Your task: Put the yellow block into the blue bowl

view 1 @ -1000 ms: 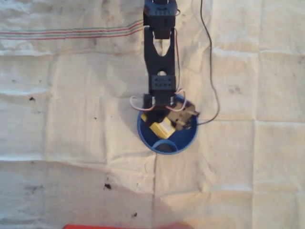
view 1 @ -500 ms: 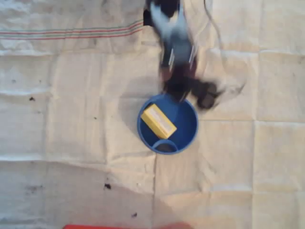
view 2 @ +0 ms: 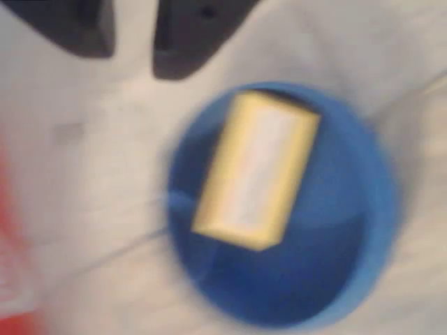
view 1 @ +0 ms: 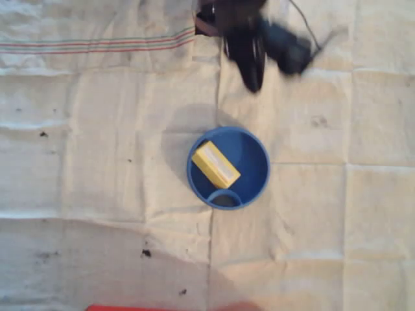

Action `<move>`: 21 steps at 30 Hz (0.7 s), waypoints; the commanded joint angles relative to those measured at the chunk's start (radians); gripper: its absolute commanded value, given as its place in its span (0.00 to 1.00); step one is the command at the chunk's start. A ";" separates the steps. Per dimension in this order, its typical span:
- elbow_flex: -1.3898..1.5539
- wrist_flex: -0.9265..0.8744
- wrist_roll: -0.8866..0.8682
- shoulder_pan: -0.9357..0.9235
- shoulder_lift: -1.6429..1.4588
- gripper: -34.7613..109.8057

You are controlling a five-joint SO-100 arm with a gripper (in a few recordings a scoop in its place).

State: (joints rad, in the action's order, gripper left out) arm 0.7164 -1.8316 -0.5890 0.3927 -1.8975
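The yellow block (view 1: 216,164) lies tilted inside the blue bowl (view 1: 258,162), leaning on its left inner wall in the overhead view. A small dark ring shows at the bowl's bottom (view 1: 225,198). My gripper (view 1: 253,76) is a dark motion-blurred shape at the top of that view, well clear of the bowl. In the wrist view the block (view 2: 255,169) rests in the bowl (view 2: 335,272), and my gripper (view 2: 133,42) is shut, clear of the bowl, its two dark fingers (view 2: 190,38) at the top edge.
A creased pale cloth (view 1: 97,162) covers the table, with a striped band (view 1: 97,45) at the upper left. A black cable (view 1: 311,32) runs by the arm. A red edge (view 1: 162,308) shows at the bottom.
The gripper let go of the yellow block in the bowl and the arm swung back toward the top of the overhead view. The block has stayed put since.
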 commanded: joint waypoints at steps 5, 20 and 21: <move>-0.054 -0.006 0.011 0.000 -0.204 0.24; 0.819 0.160 0.184 -0.002 -0.910 0.24; 0.904 0.196 0.199 -0.002 -0.968 0.24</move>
State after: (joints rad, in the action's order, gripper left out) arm 1.3975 -1.7503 -0.4249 0.3881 -2.6921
